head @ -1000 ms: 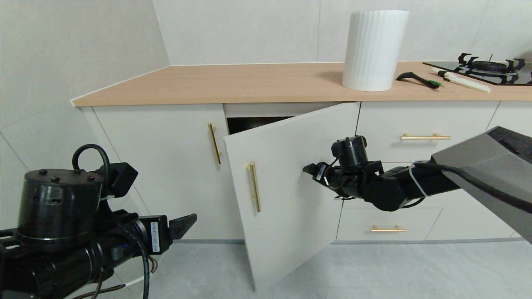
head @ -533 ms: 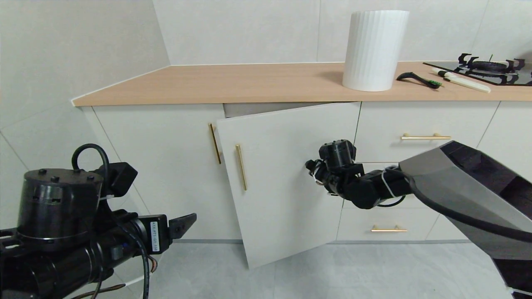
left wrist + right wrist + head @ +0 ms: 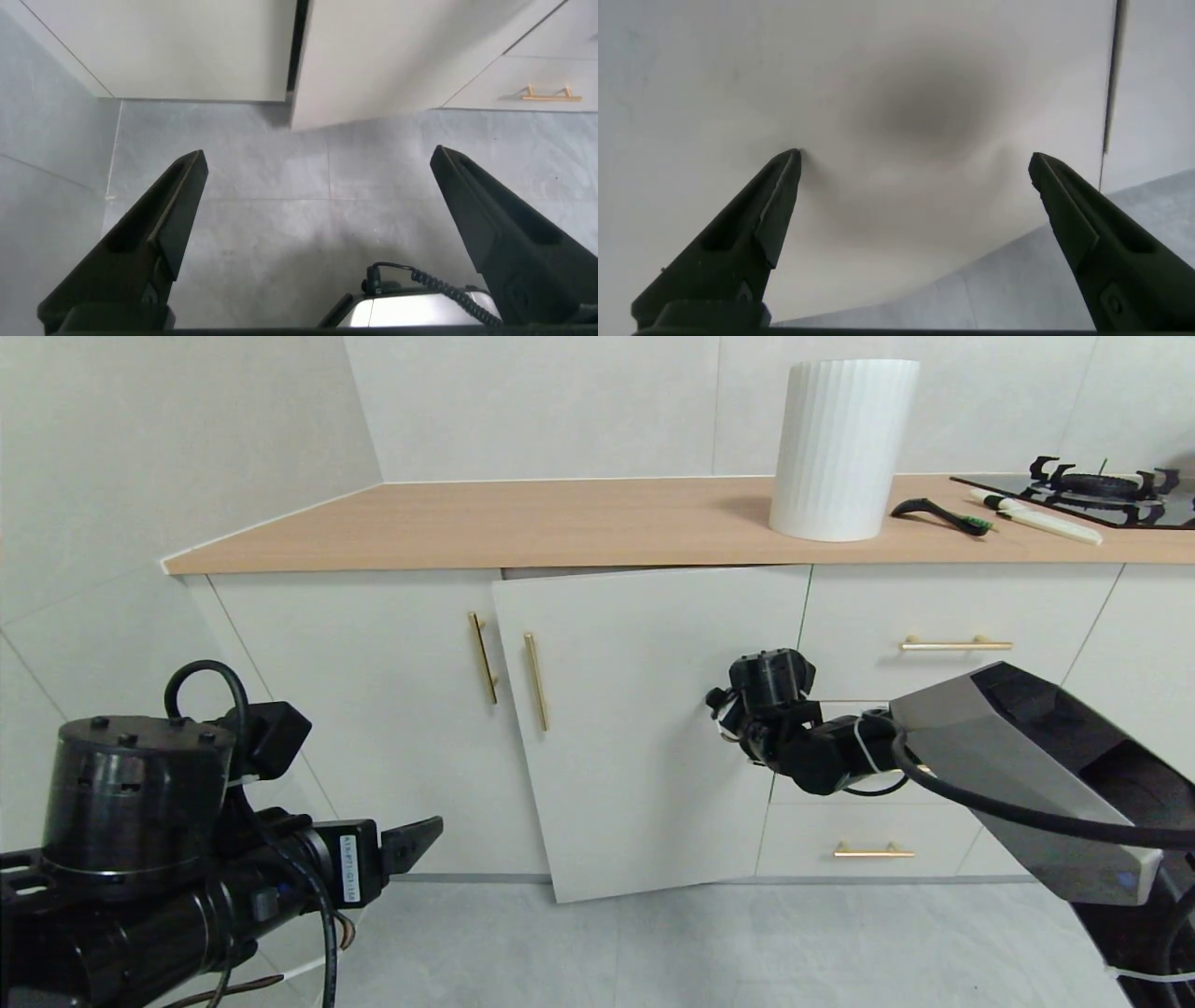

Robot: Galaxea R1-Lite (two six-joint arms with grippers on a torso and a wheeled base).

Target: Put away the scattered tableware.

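Right gripper [image 3: 714,705], fingers spread, tips against nearly shut door [image 3: 644,737], 3 o'clock of handle [image 3: 535,681]; left gripper [image 3: 318,154], fingers spread, 8 o'clock, above floor [image 3: 280,219].

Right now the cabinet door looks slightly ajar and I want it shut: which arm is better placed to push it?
Right. The right gripper is open at the face of the cabinet door; the left gripper sits low, well aside.

Hidden and unclear
The cabinet door [image 3: 644,728] is covering the cupboard's inside from me; the stove [image 3: 1102,485] is running off the head view's edge, and I'm finding the dark utensil [image 3: 938,513] near it too small to name.
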